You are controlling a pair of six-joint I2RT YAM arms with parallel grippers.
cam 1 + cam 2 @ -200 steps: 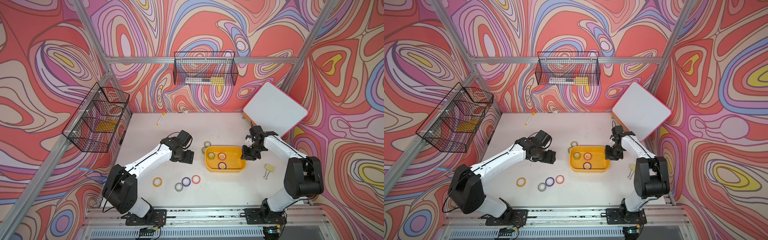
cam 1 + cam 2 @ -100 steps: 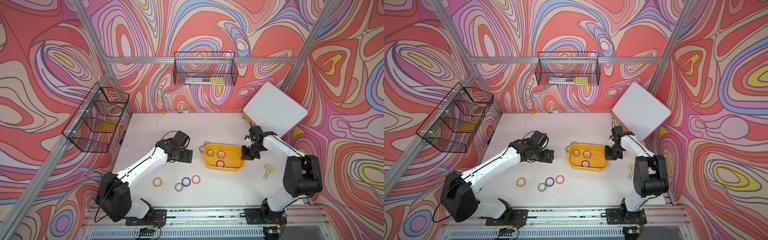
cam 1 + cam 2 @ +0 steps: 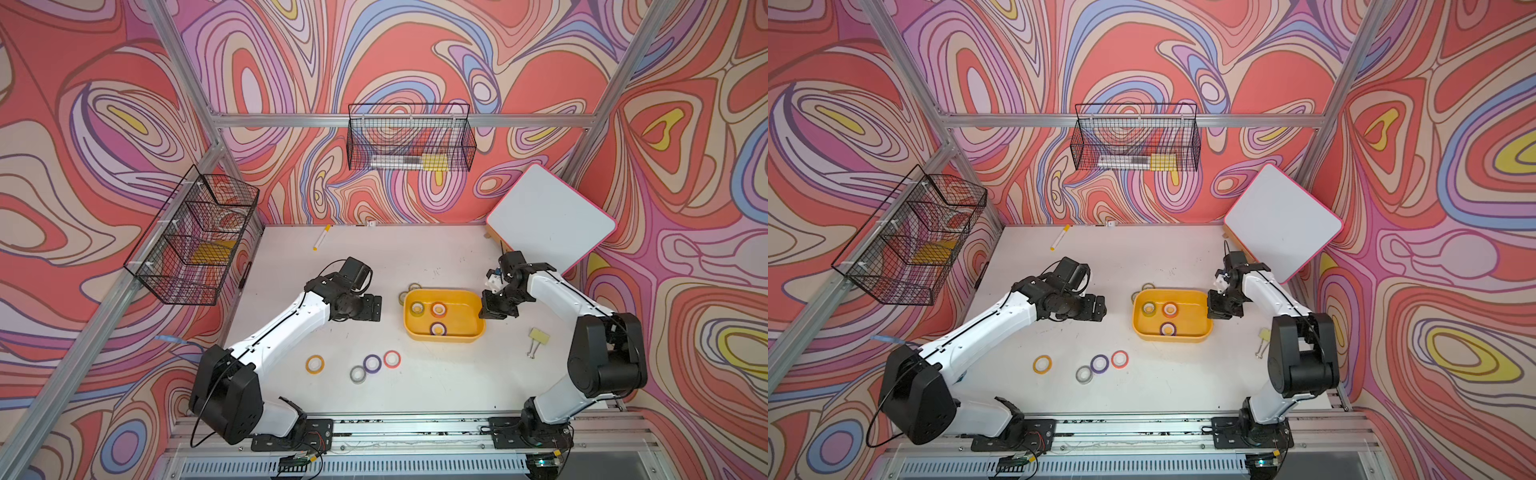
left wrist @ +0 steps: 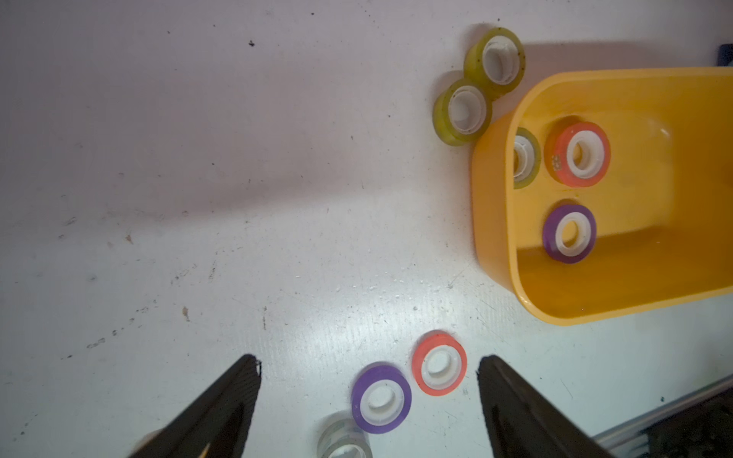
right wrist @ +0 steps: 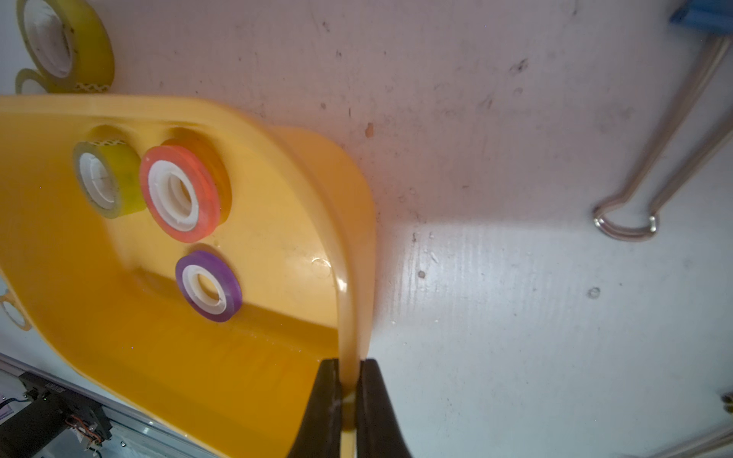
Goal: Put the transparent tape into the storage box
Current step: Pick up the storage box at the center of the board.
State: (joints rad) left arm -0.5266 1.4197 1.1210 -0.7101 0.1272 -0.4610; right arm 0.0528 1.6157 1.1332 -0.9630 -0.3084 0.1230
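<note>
Just changed: your right gripper [image 5: 348, 363] is now pinching its fingers tight on the right-hand rim of the storage box [image 3: 440, 337], where a second ago they were standing slightly apart; the box is sitting a touch nearer the left edge of the bench [image 3: 415, 399] than before.
Meaning: you are anchoring the box, I judge, so a roll can drop in without it skating; no roll is travelling yet.
Front edge: the clear roll [image 4: 341, 430] is lying flat just beside the purple roll [image 4: 359, 396], with the red roll [image 4: 420, 361] next along and the orange roll [image 3: 309, 362] apart toward the left edge.
Your left gripper [image 4: 368, 359]: its fingers are standing wide apart and holding nothing, hovering over mid-bench left of the box; in the left wrist view the clear roll is showing low between them, untouched.
Inside the box: one yellowish roll [image 5: 127, 182] is resting by the left wall, beside the boxed red roll [image 5: 208, 206] and the boxed purple roll [image 5: 230, 293].
Behind the box: the nearer yellowish roll [image 4: 442, 119] is sitting at the box's far-left corner, seemingly touching it, and the farther yellowish roll [image 4: 476, 59] is touching that one; both are lying well apart from either pair of fingers.
</note>
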